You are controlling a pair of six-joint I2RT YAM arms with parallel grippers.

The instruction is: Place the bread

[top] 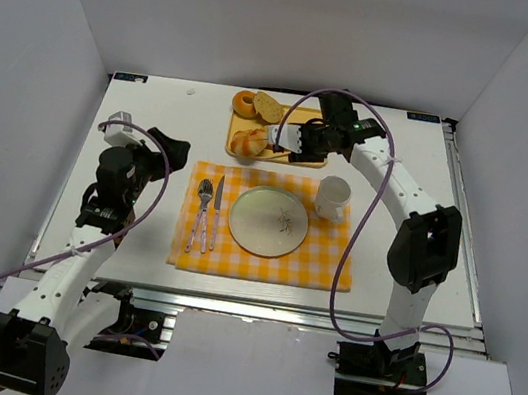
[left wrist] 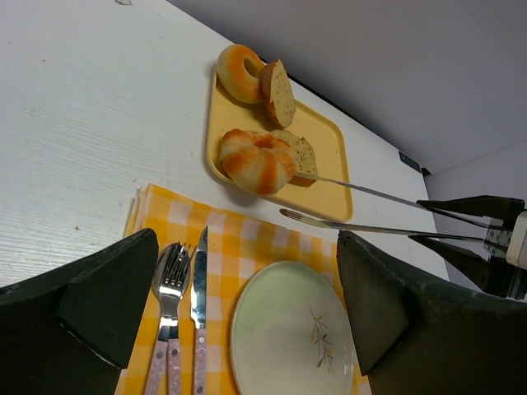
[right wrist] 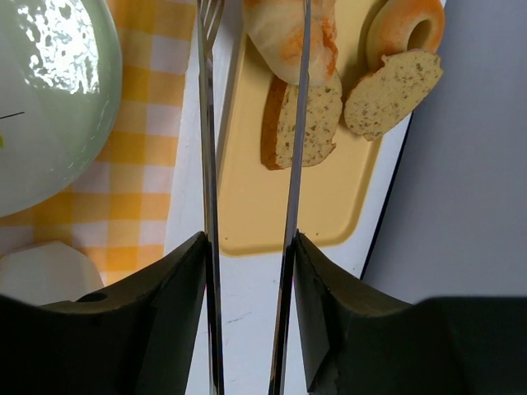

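The bread point(top: 250, 141) sat on the yellow tray point(top: 303, 118), at the tray's 7 o'clock corner. The tray lay at 12 o'clock from the green plate point(top: 268, 221), at the far side of the bench point(top: 157, 109). The right hand point(top: 289, 139) was closed part way on a pair of long metal tongs point(right wrist: 207, 164), squeezing the two thin arms between its fingers. The tongs reached toward 9 o'clock, and their tips were right by the bread. I could not tell if they touched it. The left hand point(top: 156, 144) was open as wide as could be and held nothing. It hung over the bench at 9 o'clock from the checked cloth point(top: 325, 258). A white cup point(top: 333, 198) stood at 2 o'clock from the plate.
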